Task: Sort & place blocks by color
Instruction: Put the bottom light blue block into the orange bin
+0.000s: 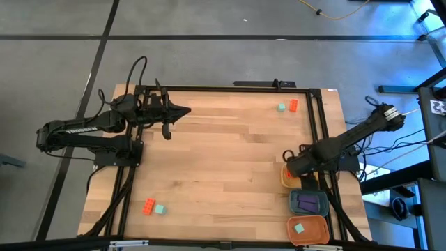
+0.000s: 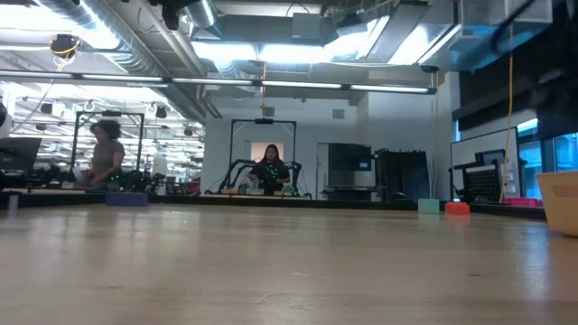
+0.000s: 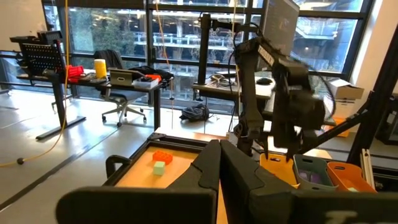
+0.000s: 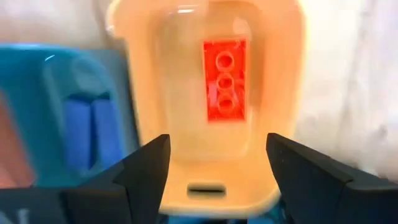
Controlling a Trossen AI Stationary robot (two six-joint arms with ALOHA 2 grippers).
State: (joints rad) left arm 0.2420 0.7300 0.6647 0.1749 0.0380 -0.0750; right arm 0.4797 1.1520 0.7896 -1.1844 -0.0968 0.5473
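Observation:
My right gripper (image 4: 217, 177) hangs open, pointing down, above the yellow tray (image 4: 273, 56), touching nothing. An orange-red block (image 4: 226, 81) lies flat on that tray's floor, studs down. In the high view this gripper (image 1: 289, 167) covers much of the yellow tray (image 1: 286, 183). Two purple blocks (image 4: 93, 134) lie in the blue-grey tray (image 1: 309, 202), and a teal block (image 1: 299, 228) lies in the orange tray (image 1: 309, 230). On the table, a teal block (image 1: 281, 107) and an orange-red block (image 1: 293, 105) sit far right, and another orange-red block (image 1: 148, 206) and teal block (image 1: 159, 209) near left. My left gripper (image 1: 178, 111) waits shut at the far left.
The three trays stand in a row along the table's right edge, toward the near corner. A dark frame (image 1: 230, 87) runs around the wooden tabletop. In the low view, people (image 2: 271, 170) are in the room beyond the far edge.

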